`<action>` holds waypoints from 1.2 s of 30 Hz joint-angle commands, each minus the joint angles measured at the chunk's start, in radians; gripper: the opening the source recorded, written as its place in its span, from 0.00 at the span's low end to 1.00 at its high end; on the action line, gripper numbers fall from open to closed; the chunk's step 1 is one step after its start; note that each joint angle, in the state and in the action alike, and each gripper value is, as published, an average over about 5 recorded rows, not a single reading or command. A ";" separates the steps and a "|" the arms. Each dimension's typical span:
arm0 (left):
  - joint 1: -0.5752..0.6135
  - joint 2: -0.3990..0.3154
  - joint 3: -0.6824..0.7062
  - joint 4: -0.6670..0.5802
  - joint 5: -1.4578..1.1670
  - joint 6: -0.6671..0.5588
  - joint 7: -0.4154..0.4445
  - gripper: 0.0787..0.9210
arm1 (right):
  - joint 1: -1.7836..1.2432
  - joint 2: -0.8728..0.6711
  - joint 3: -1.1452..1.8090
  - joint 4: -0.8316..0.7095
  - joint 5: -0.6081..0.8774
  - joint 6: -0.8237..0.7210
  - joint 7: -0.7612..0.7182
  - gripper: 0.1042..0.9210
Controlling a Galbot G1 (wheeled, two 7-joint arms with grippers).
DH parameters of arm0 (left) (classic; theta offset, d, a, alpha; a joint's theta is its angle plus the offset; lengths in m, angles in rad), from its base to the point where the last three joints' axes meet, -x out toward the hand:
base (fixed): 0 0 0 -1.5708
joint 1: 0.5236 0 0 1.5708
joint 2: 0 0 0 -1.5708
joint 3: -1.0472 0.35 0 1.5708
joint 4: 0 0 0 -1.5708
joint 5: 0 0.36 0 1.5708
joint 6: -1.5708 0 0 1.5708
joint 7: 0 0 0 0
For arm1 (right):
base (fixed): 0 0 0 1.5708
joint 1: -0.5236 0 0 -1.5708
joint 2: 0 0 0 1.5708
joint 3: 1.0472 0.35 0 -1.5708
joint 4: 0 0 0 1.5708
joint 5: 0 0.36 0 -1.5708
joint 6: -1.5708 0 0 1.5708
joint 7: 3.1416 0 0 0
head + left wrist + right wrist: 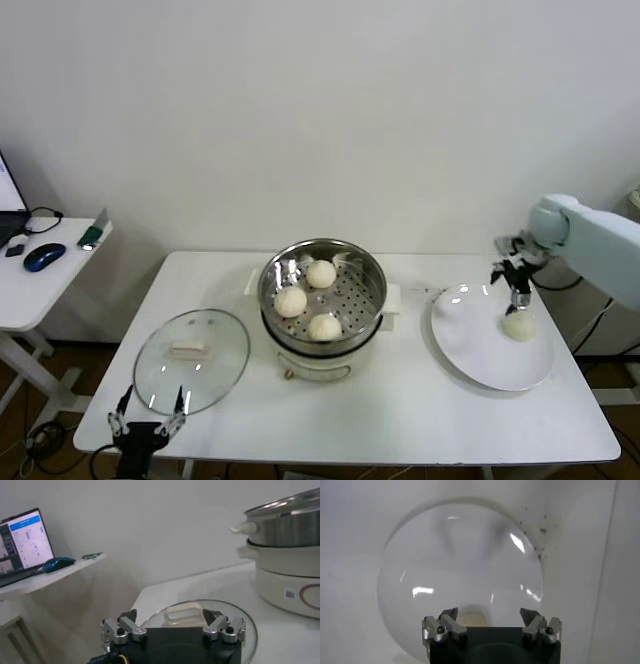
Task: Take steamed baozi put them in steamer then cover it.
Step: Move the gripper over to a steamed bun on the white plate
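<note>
Three baozi lie in the steel steamer on its white pot base in the middle of the table. The steamer also shows in the left wrist view. A fourth baozi lies on the white plate at the right. My right gripper hangs open just above that baozi, which shows only as a pale edge between its fingers in the right wrist view. My left gripper is open at the table's front left edge, just short of the glass lid.
The glass lid's pale handle lies right before the left gripper's fingers. A side desk with a mouse and a laptop stands to the left of the table. Dark specks mark the table beyond the plate.
</note>
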 commanded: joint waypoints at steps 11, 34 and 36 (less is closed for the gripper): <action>0.004 -0.013 -0.006 0.004 0.010 0.000 -0.002 0.88 | -0.232 0.075 0.291 -0.262 -0.281 0.092 0.019 0.88; 0.006 -0.013 -0.008 0.013 0.001 -0.007 -0.005 0.88 | -0.227 0.116 0.305 -0.305 -0.306 0.096 0.010 0.77; 0.011 -0.014 -0.007 0.007 0.000 -0.009 -0.006 0.88 | -0.219 0.112 0.300 -0.298 -0.282 0.083 0.008 0.73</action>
